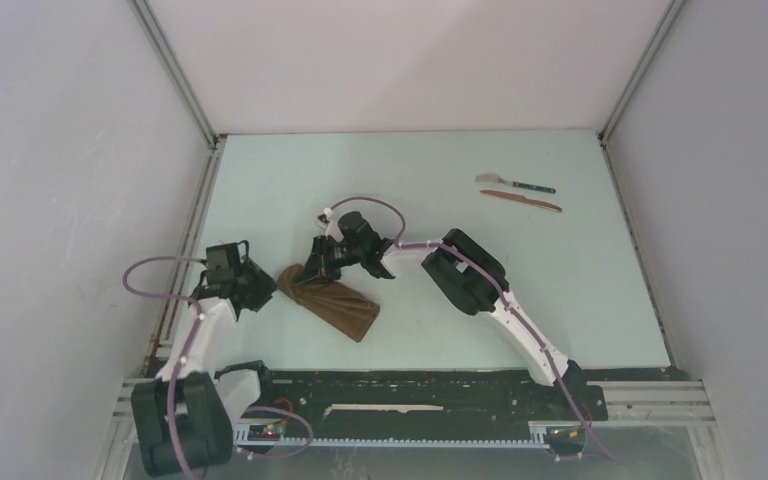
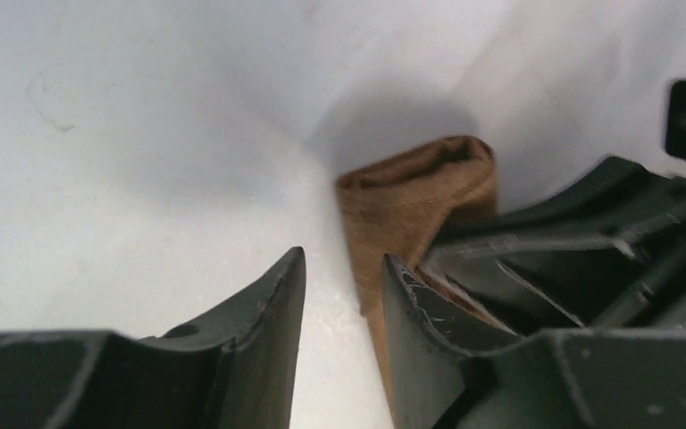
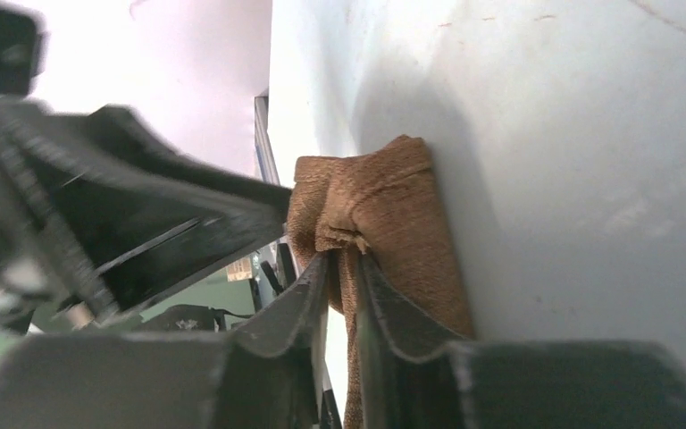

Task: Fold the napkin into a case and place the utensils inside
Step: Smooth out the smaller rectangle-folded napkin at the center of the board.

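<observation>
Two utensils (image 1: pixel 520 200) well apart from napkin (image 1: pixel 345 308)

The right hand (image 3: pixel 344 261) filled the bottom centre of the frame. Its two dark fingers (image 3: pixel 299 304) were drawn close together, pinching a raised layer of the napkin (image 3: pixel 393 201) between their tips. The brown cloth sat bunched and folded in the middle of the frame, lying against the pale worktop (image 3: pixel 589 179) that took up the right side. From the left, the blurred left hand (image 3: pixel 268 204) reached in, its tip right at the napkin's left edge. How its jaws stood could not be told.
</observation>
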{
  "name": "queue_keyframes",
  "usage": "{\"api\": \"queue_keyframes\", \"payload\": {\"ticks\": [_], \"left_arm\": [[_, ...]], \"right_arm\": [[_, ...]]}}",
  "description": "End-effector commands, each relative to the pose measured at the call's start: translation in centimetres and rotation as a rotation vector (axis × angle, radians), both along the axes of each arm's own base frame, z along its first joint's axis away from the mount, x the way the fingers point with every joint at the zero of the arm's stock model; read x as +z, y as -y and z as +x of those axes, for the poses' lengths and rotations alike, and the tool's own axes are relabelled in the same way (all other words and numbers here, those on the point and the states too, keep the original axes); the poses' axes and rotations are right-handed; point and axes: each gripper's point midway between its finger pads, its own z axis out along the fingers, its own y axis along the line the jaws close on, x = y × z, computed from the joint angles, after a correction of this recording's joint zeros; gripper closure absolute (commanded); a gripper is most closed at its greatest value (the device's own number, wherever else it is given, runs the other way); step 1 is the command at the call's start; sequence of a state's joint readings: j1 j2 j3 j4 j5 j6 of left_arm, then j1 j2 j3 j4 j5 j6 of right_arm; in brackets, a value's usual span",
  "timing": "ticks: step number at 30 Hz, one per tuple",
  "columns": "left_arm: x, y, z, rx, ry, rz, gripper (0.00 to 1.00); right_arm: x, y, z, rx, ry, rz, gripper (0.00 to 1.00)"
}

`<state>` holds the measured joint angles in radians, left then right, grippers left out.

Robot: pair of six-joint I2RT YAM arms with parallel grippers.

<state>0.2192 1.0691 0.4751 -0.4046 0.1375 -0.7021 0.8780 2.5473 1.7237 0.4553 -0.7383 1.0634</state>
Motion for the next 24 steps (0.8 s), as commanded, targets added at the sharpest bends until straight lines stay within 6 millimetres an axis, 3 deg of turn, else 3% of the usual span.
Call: {"api": "queue_keyframes", "payload": {"ticks": [1, 10, 13, 24], "left_arm": [[3.3, -0.9, 0.0, -0.025, 0.039, 0.231, 0.55], [3.5, 2.0, 1.3, -0.194, -0.110, 0.367, 0.56], [3.2, 2.6, 1.9, -0.227, -0.124, 0.383, 0.61], [1.9, 2.6, 2.7, -0.258, -0.174, 0.437, 0.69]], "right_arm": [[1.7, 0.4, 1.2, -0.036, -0.002, 0.016, 0.78], [0.7, 0.4, 1.4, -0.049, 0.009, -0.021, 0.80], [0.6, 0.4, 1.3, -0.048, 0.015, -0.027, 0.80], [0.8, -0.1, 1.2, -0.041, 0.039, -0.038, 0.81]]}}
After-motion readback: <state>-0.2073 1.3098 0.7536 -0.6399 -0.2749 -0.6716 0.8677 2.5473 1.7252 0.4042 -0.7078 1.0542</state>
